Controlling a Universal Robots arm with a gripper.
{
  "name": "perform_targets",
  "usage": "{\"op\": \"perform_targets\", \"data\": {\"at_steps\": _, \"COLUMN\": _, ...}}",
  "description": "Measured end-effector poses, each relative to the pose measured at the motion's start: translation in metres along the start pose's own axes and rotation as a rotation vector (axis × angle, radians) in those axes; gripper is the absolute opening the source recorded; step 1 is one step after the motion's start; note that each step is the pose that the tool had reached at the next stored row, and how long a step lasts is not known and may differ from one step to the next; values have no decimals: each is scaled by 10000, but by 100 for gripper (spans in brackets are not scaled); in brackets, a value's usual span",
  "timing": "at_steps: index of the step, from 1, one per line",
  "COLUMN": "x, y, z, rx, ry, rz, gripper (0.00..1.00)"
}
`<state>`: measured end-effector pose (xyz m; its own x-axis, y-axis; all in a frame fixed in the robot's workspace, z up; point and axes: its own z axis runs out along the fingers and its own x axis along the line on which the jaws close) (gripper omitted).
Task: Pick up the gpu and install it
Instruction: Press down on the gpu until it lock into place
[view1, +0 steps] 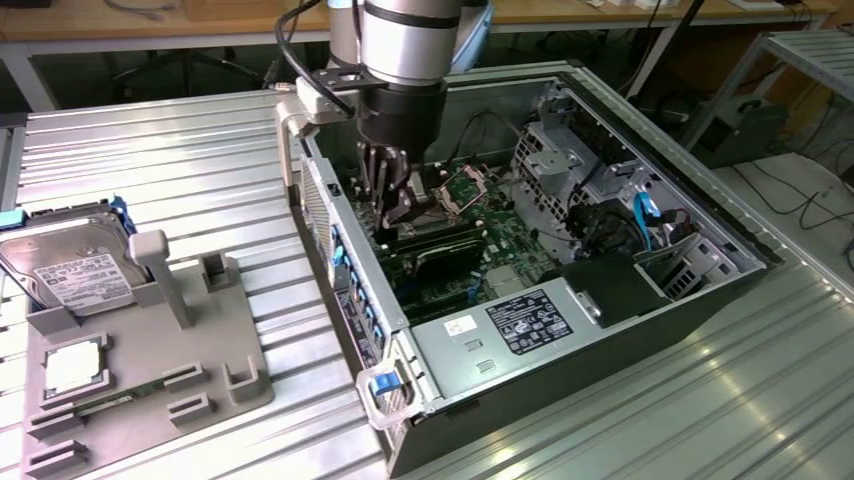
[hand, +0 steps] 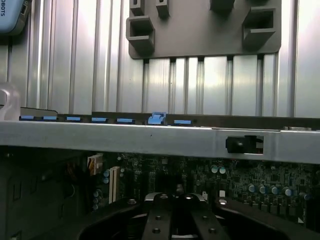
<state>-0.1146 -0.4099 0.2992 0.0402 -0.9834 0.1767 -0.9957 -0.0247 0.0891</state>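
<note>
Ribbed metal table (view1: 200, 160); closed tool (view1: 391, 222) inside case (view1: 641, 340)

Exterior camera looked down from high on the open case (view1: 561, 250); wrist camera sat close inside, sharing its motherboard (hand: 240, 182).

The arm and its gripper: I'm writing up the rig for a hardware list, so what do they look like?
The arm is a silver-grey metal cylinder with a black cable looped beside it. Below sits a black wrist housing with a pale bracket. The gripper has slim black linkage fingers dotted with small screws.
</note>
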Motion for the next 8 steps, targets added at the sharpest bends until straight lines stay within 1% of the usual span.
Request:
{"op": "perform_targets", "data": {"at_steps": 2, "x": 2, "y": -47, "z": -3, "rx": 1, "ry": -1, "rz": -1, "gripper": 11}}
{"op": "perform_targets", "data": {"at_steps": 8, "x": 8, "y": -241, "z": -11, "rx": 1, "ry": -1, "rz": -2, "gripper": 11}}
